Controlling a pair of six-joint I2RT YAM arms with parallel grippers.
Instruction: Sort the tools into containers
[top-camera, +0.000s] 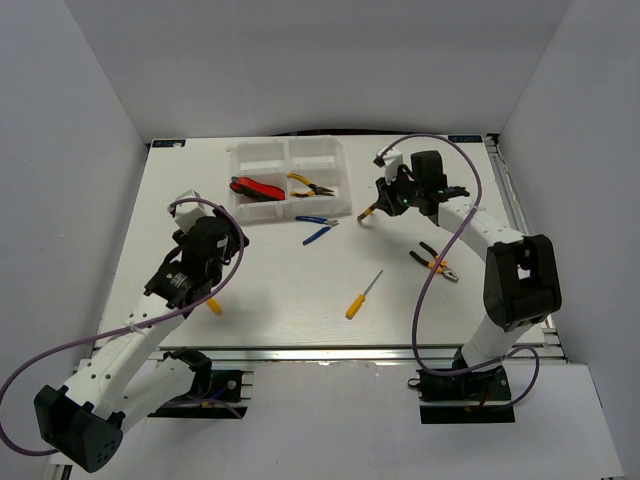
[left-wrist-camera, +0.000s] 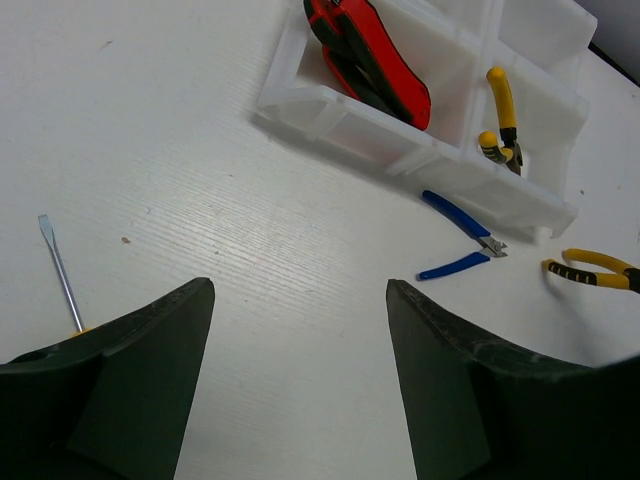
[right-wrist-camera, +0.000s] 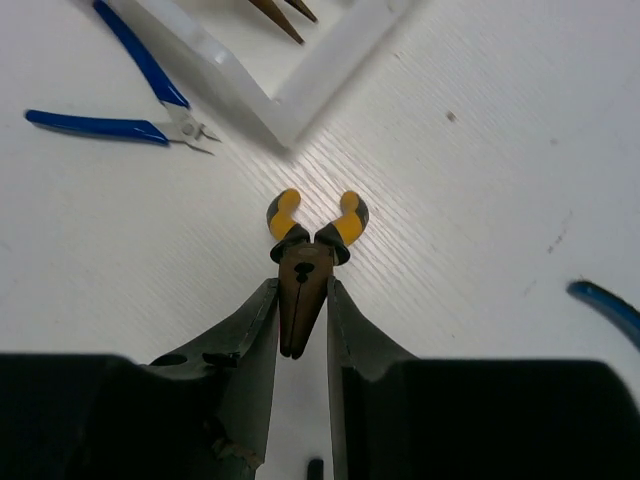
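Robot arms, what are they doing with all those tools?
They are sorting tools into the white tray. The right pincer is shut on yellow-handled pliers, held by the nose near the tray's corner. The left pincer is open and empty above the table. Red cutters and a second pair of pliers already lie in the tray. Blue pliers, a screwdriver, another screwdriver and a third pair of pliers wait on the table.

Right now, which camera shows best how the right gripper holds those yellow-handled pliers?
Right wrist: the right gripper pinches the pliers by the head, yellow handles splayed toward the tray corner. Top external shows only a sliver under the gripper. Left wrist catches just the handles, cut off at its right edge.
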